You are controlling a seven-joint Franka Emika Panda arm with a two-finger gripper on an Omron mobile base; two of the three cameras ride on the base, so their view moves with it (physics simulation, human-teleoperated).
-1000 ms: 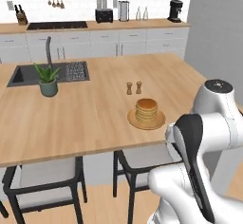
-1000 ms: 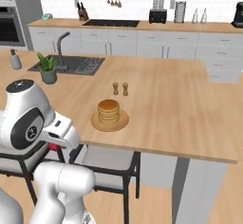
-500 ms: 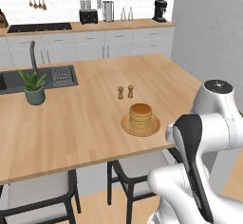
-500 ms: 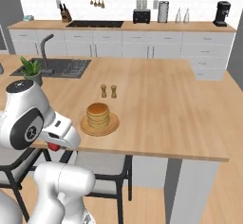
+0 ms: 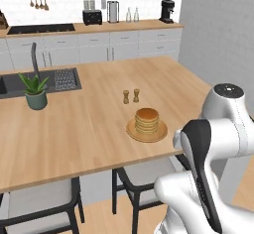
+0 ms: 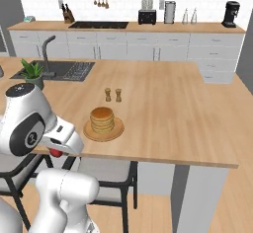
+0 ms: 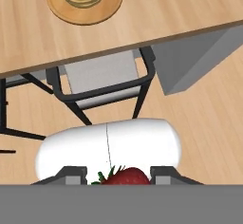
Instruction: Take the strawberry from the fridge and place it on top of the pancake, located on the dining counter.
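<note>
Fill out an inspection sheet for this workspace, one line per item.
Surface: dining counter, light wood.
Job's things: pancake stacked on a tan plate near the counter's front edge, nothing on top; strawberry between the gripper's tips.
Clutter: two shakers behind the plate; potted plant by the sink.
Grippers: gripper shut on the strawberry, above and in front of the counter edge.
Cables: nothing seen.
Surroundings: black-framed stools under the counter; wall counter with toaster and coffee maker.

Bright, even, rendered light throughout; no glare. No visible shadows under the stools [image 7: 102,83]. Slightly soft focus, no edge distortion.
</note>
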